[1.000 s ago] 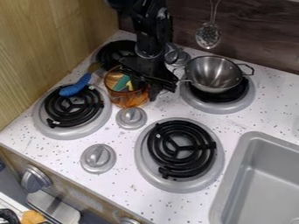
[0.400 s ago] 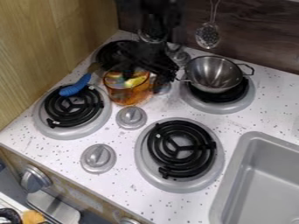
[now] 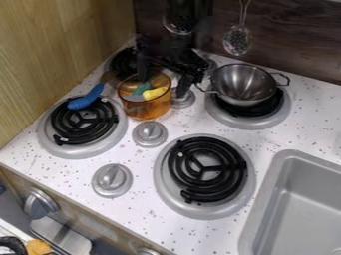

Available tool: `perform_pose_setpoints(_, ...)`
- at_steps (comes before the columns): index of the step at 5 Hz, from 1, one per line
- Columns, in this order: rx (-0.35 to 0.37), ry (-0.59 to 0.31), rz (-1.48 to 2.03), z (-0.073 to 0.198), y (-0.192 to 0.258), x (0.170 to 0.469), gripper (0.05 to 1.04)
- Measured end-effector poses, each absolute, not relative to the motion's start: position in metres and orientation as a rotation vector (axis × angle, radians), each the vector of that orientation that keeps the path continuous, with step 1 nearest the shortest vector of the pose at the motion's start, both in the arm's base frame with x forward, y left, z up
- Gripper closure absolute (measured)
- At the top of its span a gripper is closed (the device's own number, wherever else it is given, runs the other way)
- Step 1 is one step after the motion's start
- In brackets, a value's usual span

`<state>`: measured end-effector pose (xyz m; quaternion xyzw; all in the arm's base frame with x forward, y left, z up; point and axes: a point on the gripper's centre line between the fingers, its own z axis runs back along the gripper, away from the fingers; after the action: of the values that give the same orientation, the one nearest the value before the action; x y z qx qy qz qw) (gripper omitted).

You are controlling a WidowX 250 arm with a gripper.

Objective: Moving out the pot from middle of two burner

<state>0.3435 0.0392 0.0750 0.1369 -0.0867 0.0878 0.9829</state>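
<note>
- Camera view: a blue handle [image 3: 86, 99] is being noted across the front-left burner [image 3: 77, 151], apart from the pot.
- Next rightward, the amber pot [image 3: 144, 108] is being recorded upright on the counter [image 3: 150, 214], between the left-hand burners and the rear-right one; a green piece [image 3: 141, 88] and a yellow piece [image 3: 154, 93] are being contained.
- Spread fingers are being observed on the gripper [image 3: 162, 86], one at the pot's far rim, the other just beyond its right side; contact is not being claimed.
- Key relation: the pot is being judged forward and slightly left of the gripper, its right rim being bracketed. A slight forward alignment, then closing on that wall, is being suggested.
- Further right, a metal pot [image 3: 243, 82] is being supported by the rear-right burner [image 3: 250, 125]; with its near handle [image 3: 206, 89] being pointed gripperward, a snag is being considered possible.
</note>
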Motion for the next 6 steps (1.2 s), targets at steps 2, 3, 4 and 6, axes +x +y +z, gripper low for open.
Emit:
perform_pose_setpoints(2, 0.159, -0.201, 0.254, 0.082, 0.020, 0.333, 0.083)
perform_pose_setpoints(3, 0.116, -0.207, 0.260, 0.084, 0.004, 0.326, 0.083)
perform_pose_setpoints(4, 0.147, -0.234, 0.282, 0.086, 0.007, 0.314, 0.083)
perform_pose_setpoints(6, 0.171, -0.188, 0.352, 0.095, 0.046, 0.287, 0.083)
